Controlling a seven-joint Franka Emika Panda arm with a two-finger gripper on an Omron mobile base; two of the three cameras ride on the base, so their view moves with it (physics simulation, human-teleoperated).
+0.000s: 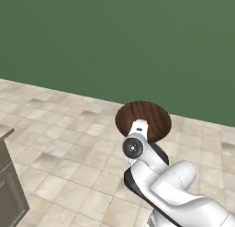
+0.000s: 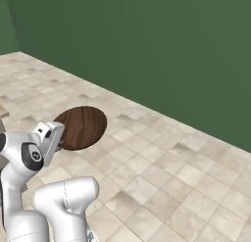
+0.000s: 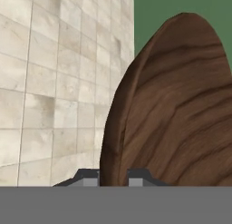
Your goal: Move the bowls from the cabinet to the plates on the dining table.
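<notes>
From the left base view, the wooden bowl (image 1: 146,118) hangs above the tiled floor (image 1: 69,129). From the right, it is carried before the green wall (image 2: 147,45). Hand view: the gripper (image 3: 113,175) pinches the bowl's rim, fingers (image 3: 89,177) nearly closed.

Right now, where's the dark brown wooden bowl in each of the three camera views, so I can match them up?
Left base view: the wooden bowl sits just right of centre, above the white arm, against the floor.
Right base view: left of centre, clamped by the gripper.
Hand view: the right half, rim between the fingertips.
Shared landmark: the green wall behind the tiled floor.
</notes>
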